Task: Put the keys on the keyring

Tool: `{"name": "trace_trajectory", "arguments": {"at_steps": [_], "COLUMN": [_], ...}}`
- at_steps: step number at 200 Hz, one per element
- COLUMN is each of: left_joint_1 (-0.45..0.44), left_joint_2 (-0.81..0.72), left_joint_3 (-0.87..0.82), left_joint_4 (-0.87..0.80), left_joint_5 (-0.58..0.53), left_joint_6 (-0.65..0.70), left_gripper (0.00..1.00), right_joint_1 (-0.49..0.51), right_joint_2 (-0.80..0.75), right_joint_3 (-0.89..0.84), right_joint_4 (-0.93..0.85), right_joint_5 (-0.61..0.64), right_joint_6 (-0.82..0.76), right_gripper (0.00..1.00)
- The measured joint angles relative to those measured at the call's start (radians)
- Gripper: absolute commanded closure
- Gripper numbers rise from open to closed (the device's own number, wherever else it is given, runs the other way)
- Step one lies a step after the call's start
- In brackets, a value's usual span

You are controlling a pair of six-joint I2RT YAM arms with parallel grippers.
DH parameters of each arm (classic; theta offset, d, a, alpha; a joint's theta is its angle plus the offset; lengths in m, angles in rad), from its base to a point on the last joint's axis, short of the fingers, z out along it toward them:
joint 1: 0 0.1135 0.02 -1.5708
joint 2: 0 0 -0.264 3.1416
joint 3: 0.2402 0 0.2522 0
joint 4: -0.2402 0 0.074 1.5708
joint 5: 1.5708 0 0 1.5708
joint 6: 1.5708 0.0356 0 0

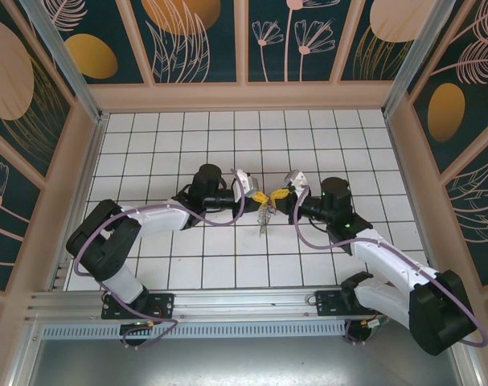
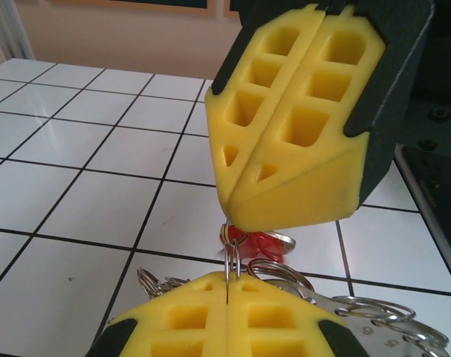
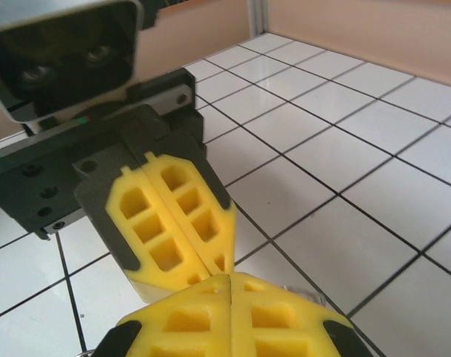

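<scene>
The left gripper [image 2: 227, 290] is pressed together, the thin wire of the keyring [image 2: 231, 256] pinched in its seam. The right gripper [image 2: 236, 216] is clamped tight just above it. Red keys [image 2: 264, 242] are glimpsed behind. Digits stamped on silvery tags [image 2: 374, 331] cannot be read surely.

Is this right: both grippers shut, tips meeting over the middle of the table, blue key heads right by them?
Not quite. The keys have red heads, not blue; the left wrist view shows it. The rest holds: left gripper and right gripper are both shut, tips meeting over the middle of the table.
</scene>
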Motion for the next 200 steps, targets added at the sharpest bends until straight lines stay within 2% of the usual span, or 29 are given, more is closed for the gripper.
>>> {"name": "trace_trajectory", "arguments": {"at_steps": [58, 200], "left_joint_1": [0.0, 0.0], "left_joint_2": [0.0, -0.002], "left_joint_3": [-0.005, -0.011], "left_joint_4": [0.036, 0.046], "left_joint_5": [-0.014, -0.027], "left_joint_6": [-0.027, -0.034], "left_gripper": [1.0, 1.0], "right_joint_1": [-0.002, -0.002], "right_joint_2": [-0.001, 0.0], "right_joint_3": [-0.024, -0.024], "right_joint_4": [0.061, 0.061], "right_joint_5": [0.023, 0.022], "right_joint_6": [0.05, 0.048], "right_gripper": [1.0, 1.0]}}
